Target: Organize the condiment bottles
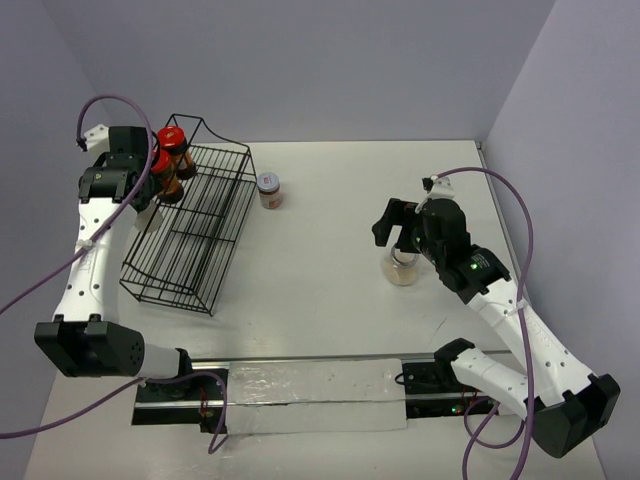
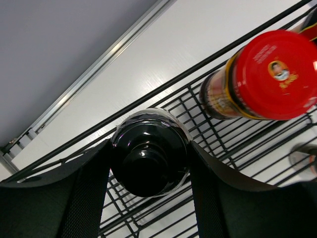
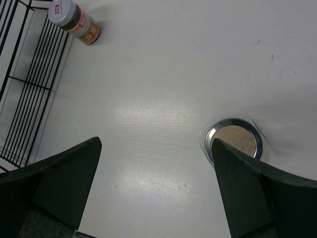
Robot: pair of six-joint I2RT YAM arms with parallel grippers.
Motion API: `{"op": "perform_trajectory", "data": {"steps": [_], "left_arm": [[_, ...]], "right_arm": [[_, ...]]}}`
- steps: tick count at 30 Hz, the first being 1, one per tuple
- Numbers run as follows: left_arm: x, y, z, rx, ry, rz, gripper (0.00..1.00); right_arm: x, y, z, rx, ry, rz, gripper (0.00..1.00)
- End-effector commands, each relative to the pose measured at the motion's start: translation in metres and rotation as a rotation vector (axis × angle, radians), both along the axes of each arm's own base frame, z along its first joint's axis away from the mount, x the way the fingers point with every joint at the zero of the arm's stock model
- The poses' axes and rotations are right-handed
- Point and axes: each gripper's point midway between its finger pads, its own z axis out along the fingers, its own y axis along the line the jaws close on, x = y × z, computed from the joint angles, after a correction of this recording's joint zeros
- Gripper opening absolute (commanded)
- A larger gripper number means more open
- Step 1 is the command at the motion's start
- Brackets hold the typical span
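My left gripper (image 1: 146,190) is at the back-left corner of the black wire rack (image 1: 190,235). In the left wrist view it (image 2: 148,153) is shut on the black-capped jar (image 2: 148,144), held over the rack's wires. Two red-lidded jars (image 1: 170,140) (image 1: 160,165) stand in the rack beside it; one shows in the left wrist view (image 2: 272,74). The silver-lidded jar (image 1: 269,190) stands on the table right of the rack. My right gripper (image 1: 396,228) is open above the table (image 3: 156,144), with the wide beige-filled jar (image 3: 234,141) just beside its right finger.
The wire rack (image 3: 25,74) lies left of the silver-lidded jar (image 3: 74,20) in the right wrist view. A black rail with a clear strip (image 1: 310,390) runs along the near table edge. Walls close the table at the back and right.
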Motion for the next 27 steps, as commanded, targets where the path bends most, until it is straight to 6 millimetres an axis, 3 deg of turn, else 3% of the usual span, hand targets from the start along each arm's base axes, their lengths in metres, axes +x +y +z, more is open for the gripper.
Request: {"op": "perform_trajectory", "data": {"steps": [1, 7, 11, 13, 15, 18, 21, 22, 25, 26, 27], "left_arm": [[0.002, 0.007, 0.004, 0.017, -0.056, 0.034, 0.10], [0.003, 0.001, -0.018, -0.005, -0.022, -0.001, 0.16], [0.001, 0.000, -0.021, -0.010, -0.020, -0.005, 0.42], [0.001, -0.003, -0.016, -0.017, -0.037, -0.029, 0.62], [-0.001, -0.006, -0.007, -0.023, -0.066, -0.048, 0.73], [-0.002, -0.009, 0.016, -0.026, -0.111, -0.077, 0.92], [0.000, -0.016, 0.062, -0.010, -0.209, -0.110, 0.98], [0.000, -0.024, 0.068, 0.001, -0.221, -0.139, 0.99], [-0.001, -0.073, 0.128, 0.037, -0.370, -0.290, 1.00], [-0.001, -0.075, 0.139, 0.046, -0.391, -0.286, 1.00], [-0.001, -0.098, 0.149, 0.056, -0.399, -0.347, 0.99]], "right_arm": [[0.008, 0.004, 0.025, 0.044, -0.067, -0.001, 1.00], [0.008, 0.005, 0.019, 0.038, -0.051, -0.001, 1.00], [0.007, 0.004, 0.020, 0.037, -0.049, 0.003, 1.00], [0.006, 0.003, 0.020, 0.024, -0.046, 0.004, 1.00], [0.007, 0.002, 0.020, 0.022, -0.045, 0.002, 1.00], [0.006, 0.003, 0.019, 0.020, -0.038, 0.003, 1.00], [0.004, 0.000, 0.021, 0.017, -0.037, -0.008, 1.00], [0.004, -0.001, 0.021, 0.016, -0.037, -0.010, 1.00], [0.002, -0.008, 0.019, -0.005, -0.030, -0.041, 1.00], [0.001, -0.009, 0.019, -0.006, -0.029, -0.045, 1.00], [0.000, -0.014, 0.017, -0.015, -0.020, -0.069, 1.00]]}}
